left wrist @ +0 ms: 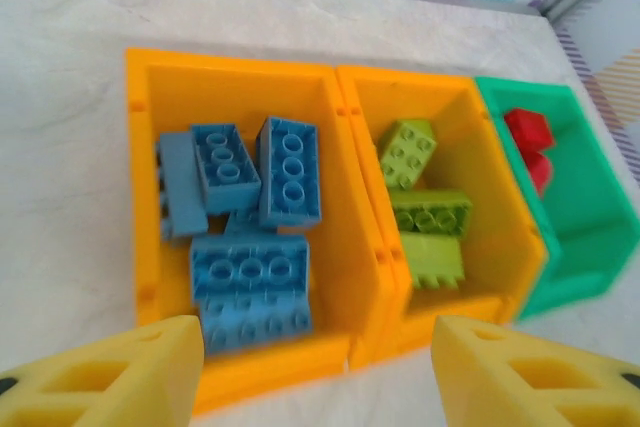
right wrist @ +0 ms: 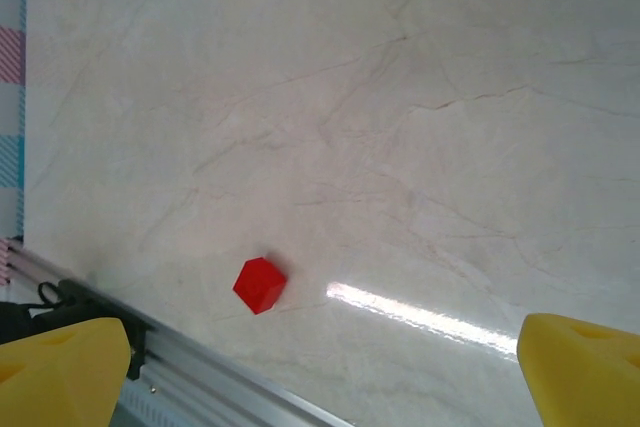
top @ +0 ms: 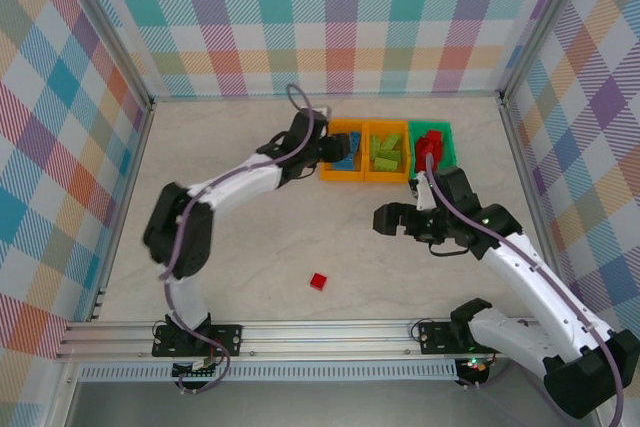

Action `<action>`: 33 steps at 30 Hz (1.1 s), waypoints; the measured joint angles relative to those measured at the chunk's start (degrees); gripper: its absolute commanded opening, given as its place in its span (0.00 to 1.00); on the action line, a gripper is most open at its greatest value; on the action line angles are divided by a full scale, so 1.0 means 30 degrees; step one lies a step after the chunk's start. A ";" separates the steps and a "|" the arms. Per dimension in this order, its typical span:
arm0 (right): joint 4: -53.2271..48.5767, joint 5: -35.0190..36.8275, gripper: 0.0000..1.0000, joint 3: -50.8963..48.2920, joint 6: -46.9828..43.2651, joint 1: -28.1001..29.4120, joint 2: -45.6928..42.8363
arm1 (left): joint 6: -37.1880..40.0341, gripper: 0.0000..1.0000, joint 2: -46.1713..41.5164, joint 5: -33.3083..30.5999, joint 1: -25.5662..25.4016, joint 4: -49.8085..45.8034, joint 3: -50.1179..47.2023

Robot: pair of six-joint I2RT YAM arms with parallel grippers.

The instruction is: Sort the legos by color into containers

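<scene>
Jaws wide and empty on left gripper [left wrist: 318,372] and right gripper [right wrist: 320,377]. Red brick [right wrist: 259,285] lies ahead of right jaws on marbled tabletop [right wrist: 420,97].

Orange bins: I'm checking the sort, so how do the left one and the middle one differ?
The left orange bin holds blue bricks; the middle orange bin holds lime green bricks. The left bin looks fuller than the middle bin. The left bin ends the row; the middle bin adjoins the green bin. Both are orange, open-topped, alike in size.

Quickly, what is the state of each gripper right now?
Left gripper: open, holding nothing.
Right gripper: open, holding nothing.
</scene>
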 measured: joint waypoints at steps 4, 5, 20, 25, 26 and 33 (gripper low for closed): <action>0.0131 0.1654 1.00 -0.0182 0.0080 0.2412 0.0401 | 0.1843 0.75 -0.6725 -0.0568 -0.0794 -0.1078 -0.2834; 0.0240 0.2157 1.00 -0.0175 0.0073 0.3228 0.0794 | 0.2346 0.76 -0.8189 -0.0663 -0.0969 -0.1399 -0.3242; 0.4058 0.5158 0.99 0.1603 -0.1690 1.2276 1.1234 | 1.3471 1.00 -2.2753 0.2871 -0.1319 -1.2094 -1.0528; 0.5289 0.5442 0.85 0.2324 -0.2470 1.3092 1.4491 | 1.7391 1.00 -2.6236 0.5668 -0.1319 -1.4484 -1.1817; 0.5457 0.5625 0.81 0.2375 -0.2586 1.3151 1.4899 | 1.7908 1.00 -2.6563 0.6120 -0.1319 -1.4732 -1.1978; 0.5625 0.6798 0.48 0.2441 -0.2798 1.3282 1.5504 | 2.0138 1.00 -2.6265 0.8218 -0.1319 -1.5839 -1.2473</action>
